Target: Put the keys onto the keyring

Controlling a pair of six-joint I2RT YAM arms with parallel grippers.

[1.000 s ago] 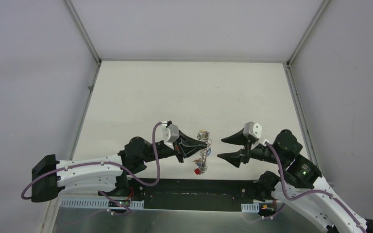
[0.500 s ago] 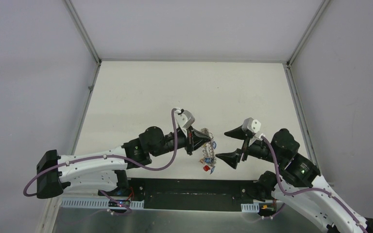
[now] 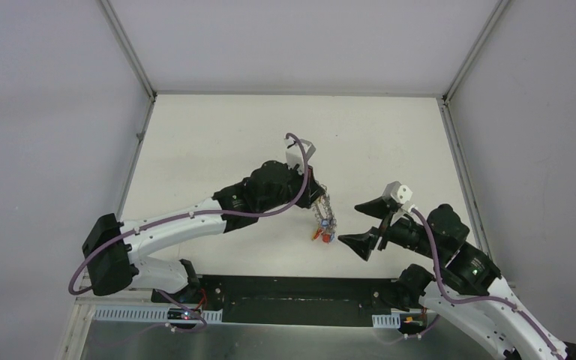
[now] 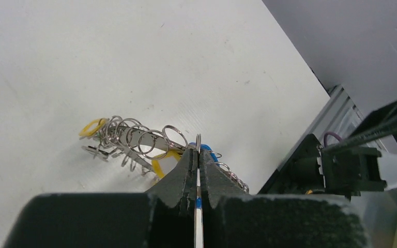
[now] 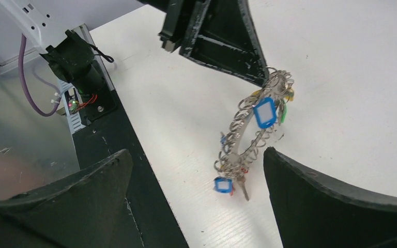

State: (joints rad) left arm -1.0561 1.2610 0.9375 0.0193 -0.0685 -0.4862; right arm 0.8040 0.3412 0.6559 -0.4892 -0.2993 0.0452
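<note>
Silvery wire-coil keyring loop (image 5: 240,135): bare metal, bright, glinting. Small silver keys (image 5: 242,187) on it: polished metal. Oblong blue key tag (image 5: 264,113): smooth glossy plastic frame, matt white paper-like insert. Yellow tag (image 4: 92,127): smooth plastic. White tabletop (image 5: 351,67): matt, fine scuffs and specks. Left gripper (image 4: 197,154), black wedge-shaped fingers (image 4: 178,178): matt plastic, faintly grainy, edges chipped pale. Grey sheet (image 5: 15,134) by the arm bases: brushed metal, dull sheen.

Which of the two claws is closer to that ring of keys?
Left. The left gripper is shut on one end of the keyring; the right gripper stands open just beside it, not touching.
</note>
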